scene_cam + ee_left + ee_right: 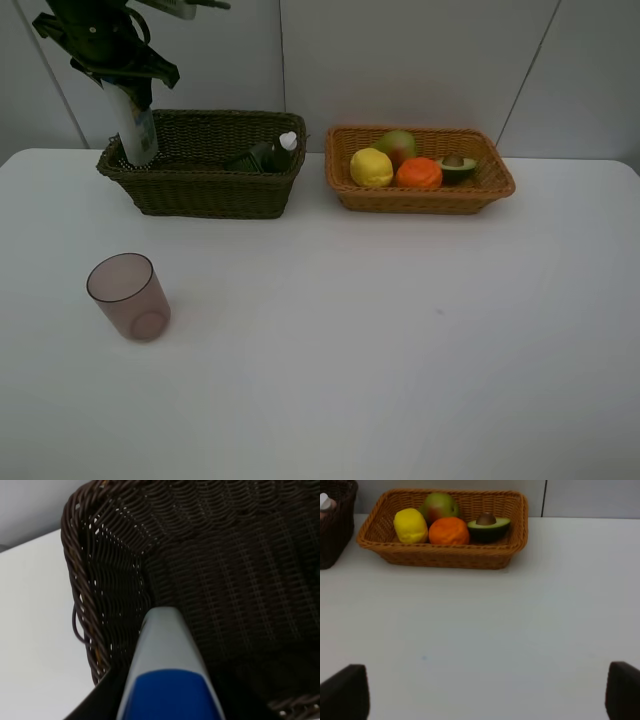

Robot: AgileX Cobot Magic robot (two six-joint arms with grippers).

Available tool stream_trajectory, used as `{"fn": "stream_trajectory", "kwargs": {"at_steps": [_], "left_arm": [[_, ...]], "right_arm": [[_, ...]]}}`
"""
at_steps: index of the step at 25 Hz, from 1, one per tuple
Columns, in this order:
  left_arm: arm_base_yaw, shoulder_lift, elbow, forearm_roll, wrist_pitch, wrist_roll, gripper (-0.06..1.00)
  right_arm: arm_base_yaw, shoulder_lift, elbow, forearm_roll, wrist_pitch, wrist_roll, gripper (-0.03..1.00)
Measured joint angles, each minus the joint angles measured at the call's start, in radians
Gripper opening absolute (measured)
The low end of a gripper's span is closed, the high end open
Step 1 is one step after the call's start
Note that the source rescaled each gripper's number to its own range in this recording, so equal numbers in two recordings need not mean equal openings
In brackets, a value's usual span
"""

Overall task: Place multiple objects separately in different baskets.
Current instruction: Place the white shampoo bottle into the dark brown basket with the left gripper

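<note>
With the left gripper [128, 80] clamped on the white blue-capped bottle [137, 130] over the dark basket's [200, 185] nine o'clock corner, I'd lower it fully inside before releasing, while the right gripper [480, 692] idles wide and the cup [130, 296] waits at seven o'clock.

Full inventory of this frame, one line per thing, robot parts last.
dark basket: 1, brown-green wicker, back left of table
white bottle: 1, white with blue cap end, held upright over the dark basket's left end
pump bottle: 1, dark green with white top, lying in dark basket, right end
tan basket: 1, orange-tan wicker, back right
lemon: 1, yellow, tan basket, left
pear: 1, green-red, tan basket, behind lemon
orange: 1, orange, tan basket, middle
avocado half: 1, green with brown pit, tan basket, right
cup: 1, translucent pinkish, front left on table
table: 1, white
left tool: shut on the white bottle
right tool: open, above bare table
</note>
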Motion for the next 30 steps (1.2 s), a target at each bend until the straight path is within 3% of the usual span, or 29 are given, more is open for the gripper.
{"fn": "stream_trajectory", "kwargs": {"at_steps": [17, 30], "left_arm": [[-0.008, 0.114, -0.001, 0.063, -0.193, 0.004, 0.46], [-0.024, 0.163, -0.003, 0.062, -0.202, 0.004, 0.46]], "right_arm": [[0.0, 0.0, 0.0, 0.0, 0.0, 0.0, 1.0], [0.0, 0.0, 0.0, 0.0, 0.0, 0.0, 1.0]]}}
